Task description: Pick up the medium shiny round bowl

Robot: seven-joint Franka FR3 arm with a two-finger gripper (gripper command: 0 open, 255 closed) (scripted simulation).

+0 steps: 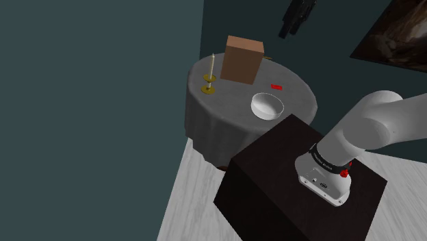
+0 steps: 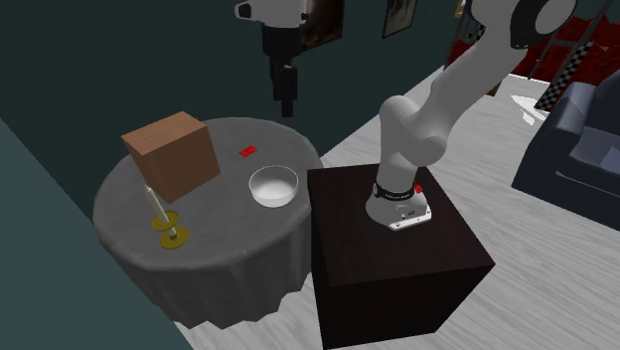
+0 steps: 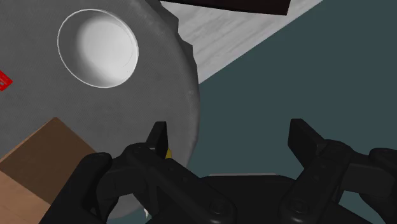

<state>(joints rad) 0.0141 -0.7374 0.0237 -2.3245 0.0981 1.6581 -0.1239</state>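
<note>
The bowl [image 1: 267, 105] is white, round and upright, near the edge of a round grey-clothed table [image 1: 226, 109] on the side closest to the dark stand [image 1: 287, 185]. In the second exterior view the bowl [image 2: 272, 186] sits between a brown box and the stand. My gripper [image 2: 285, 97] hangs above the table, near the bowl. It shows as a dark shape at the top of the shoulder view [image 1: 287, 29]. In the wrist view the gripper [image 3: 232, 137] is open and empty, with the bowl [image 3: 98, 48] below and off to one side.
A brown box [image 2: 171, 155] stands on the table. A candle in a gold holder [image 2: 164, 224] and a small red item [image 2: 246, 151] are there too. The stand [image 2: 397, 259] touches the table's edge. A blue sofa [image 2: 576, 139] stands at the second exterior view's right.
</note>
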